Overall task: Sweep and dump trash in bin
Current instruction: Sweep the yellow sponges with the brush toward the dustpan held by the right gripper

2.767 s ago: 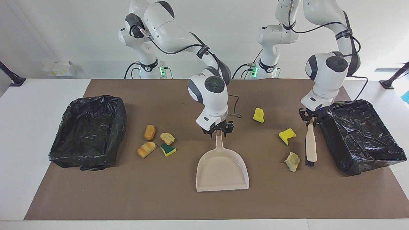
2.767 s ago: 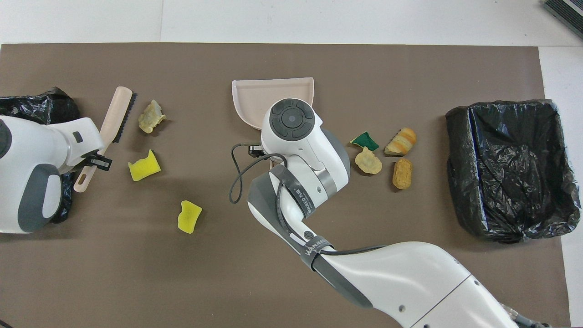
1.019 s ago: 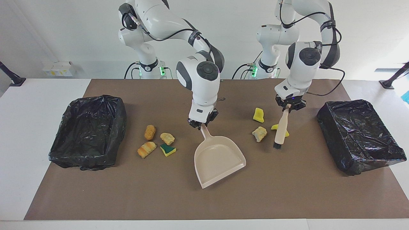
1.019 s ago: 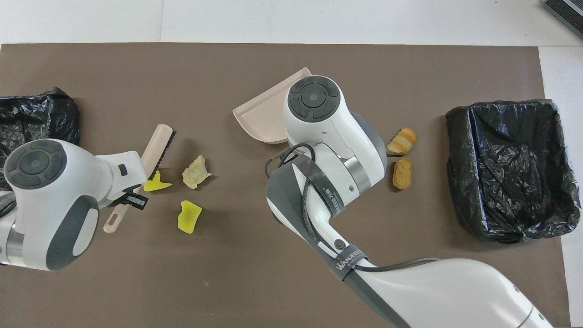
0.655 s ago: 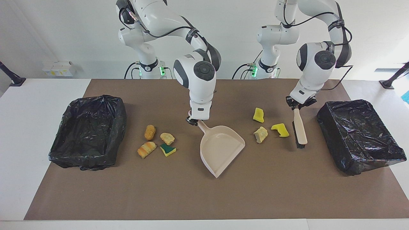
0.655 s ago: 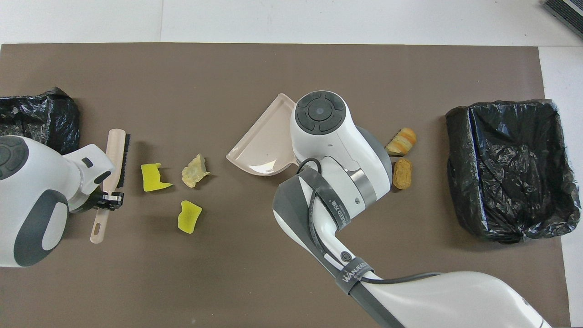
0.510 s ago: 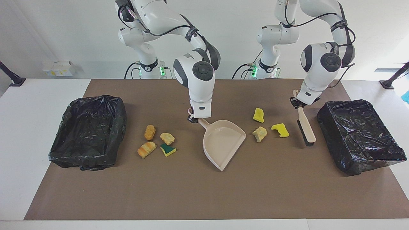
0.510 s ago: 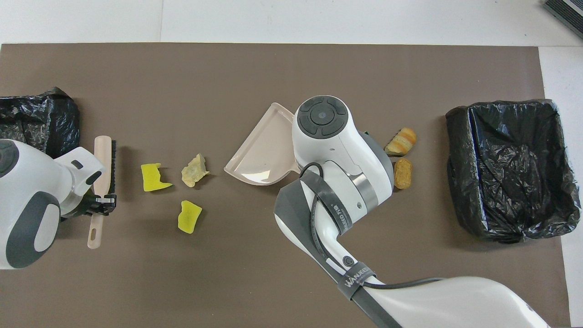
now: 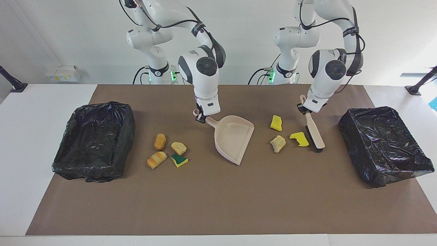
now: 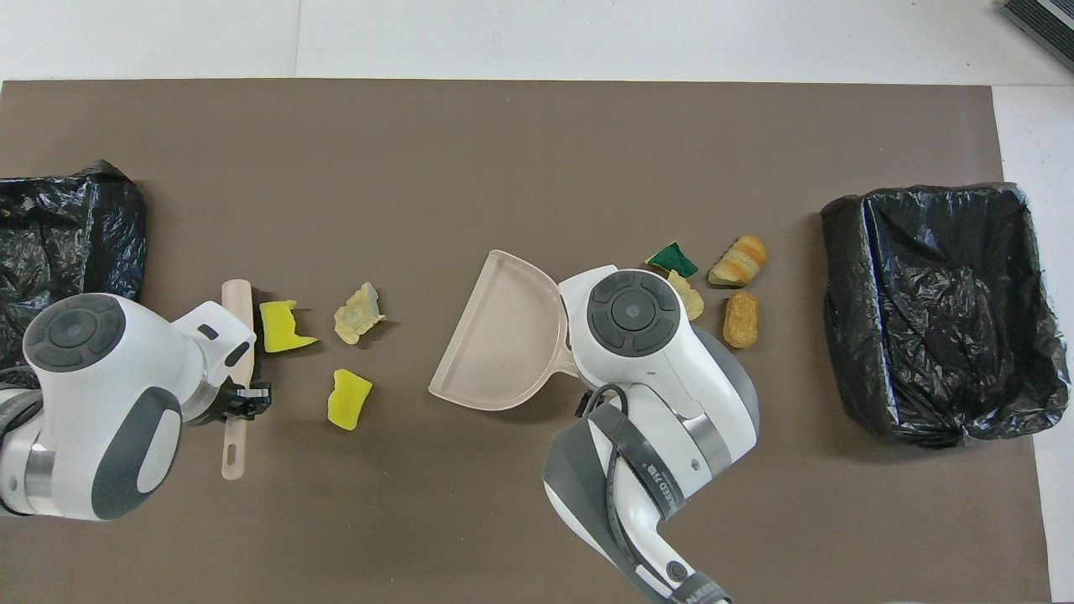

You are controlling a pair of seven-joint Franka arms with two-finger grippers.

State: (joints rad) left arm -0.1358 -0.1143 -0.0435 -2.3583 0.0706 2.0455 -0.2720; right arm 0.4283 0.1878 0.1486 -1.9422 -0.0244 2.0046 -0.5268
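Underfoot, brown mat over white desk, white wall beyond. Left claw pinching brush, now pulled against yellow sponge; right claw pinching dustpan, drawn closer to robots. Other trash beside dustpan, unmoved.

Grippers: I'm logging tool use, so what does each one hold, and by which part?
Left gripper: the brush, by its handle. Right gripper: the dustpan, by its handle.

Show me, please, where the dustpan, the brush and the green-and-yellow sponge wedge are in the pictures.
dustpan [image 9: 233,138]: facing view, on the bare inside of its pan.
brush [image 9: 314,131]: facing view, on its beige back, below the handle.
green-and-yellow sponge wedge [image 10: 672,259]: overhead view, on its green top face.
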